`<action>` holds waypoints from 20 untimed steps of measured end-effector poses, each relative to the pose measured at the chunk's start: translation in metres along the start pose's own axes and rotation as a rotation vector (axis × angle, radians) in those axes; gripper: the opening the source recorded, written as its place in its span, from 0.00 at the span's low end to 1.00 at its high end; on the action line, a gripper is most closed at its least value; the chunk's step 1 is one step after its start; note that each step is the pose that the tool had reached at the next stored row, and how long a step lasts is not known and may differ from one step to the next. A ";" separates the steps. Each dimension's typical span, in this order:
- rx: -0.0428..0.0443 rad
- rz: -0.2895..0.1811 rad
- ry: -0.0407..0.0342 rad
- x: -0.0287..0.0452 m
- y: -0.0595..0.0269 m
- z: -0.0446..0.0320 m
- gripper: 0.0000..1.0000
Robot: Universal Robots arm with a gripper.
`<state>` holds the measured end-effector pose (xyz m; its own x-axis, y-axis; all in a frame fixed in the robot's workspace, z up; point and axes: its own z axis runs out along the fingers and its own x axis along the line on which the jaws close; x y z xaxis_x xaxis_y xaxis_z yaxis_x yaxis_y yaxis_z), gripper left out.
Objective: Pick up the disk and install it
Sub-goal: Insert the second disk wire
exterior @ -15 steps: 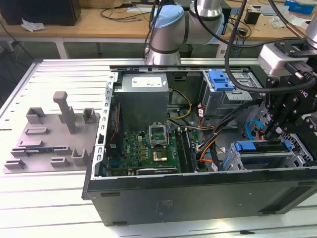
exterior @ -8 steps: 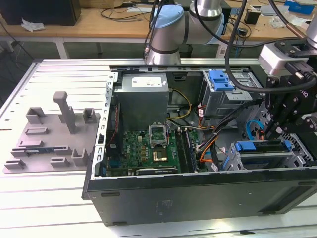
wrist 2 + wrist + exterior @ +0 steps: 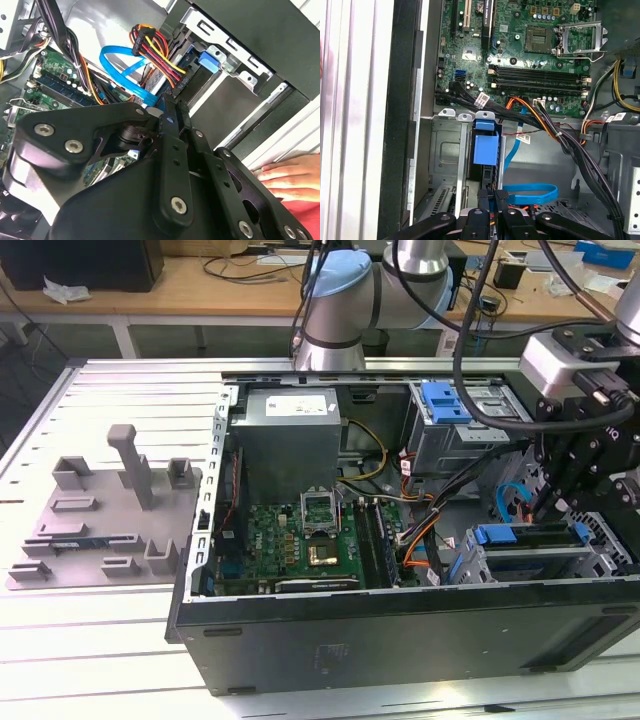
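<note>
My pincer (image 3: 548, 502) hangs over the drive cage (image 3: 530, 552), at the case's (image 3: 400, 640) exterior-view right end; the motherboard (image 3: 300, 545) lies left of it.

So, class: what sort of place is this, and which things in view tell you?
Probably a robotics lab or test workshop. An open computer case lies on a slatted metal table, a robot arm stands behind it, and a cluttered wooden workbench runs along the back.

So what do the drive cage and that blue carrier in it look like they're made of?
Drive cage: likely bare sheet metal, dull grey with stamped holes and folded tabs. Blue carrier: probably moulded plastic, uniform matte blue with soft edges. The gripper sits just above it.
</note>
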<state>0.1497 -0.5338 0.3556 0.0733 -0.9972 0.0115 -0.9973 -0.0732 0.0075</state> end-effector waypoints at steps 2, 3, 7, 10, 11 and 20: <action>0.0000 0.000 0.0000 0.0000 0.0000 0.0013 0.16; 0.0000 0.000 0.0000 0.0000 0.0000 0.0017 0.16; 0.0000 0.000 0.0000 0.0000 0.0000 0.0028 0.16; 0.0001 0.000 0.0000 0.0000 -0.0001 0.0034 0.16; 0.0000 0.000 0.0000 0.0000 0.0000 0.0037 0.16; 0.0000 0.000 0.0001 0.0001 -0.0010 0.0044 0.16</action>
<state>0.1507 -0.5339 0.3512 0.0733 -0.9972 0.0117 -0.9973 -0.0732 0.0074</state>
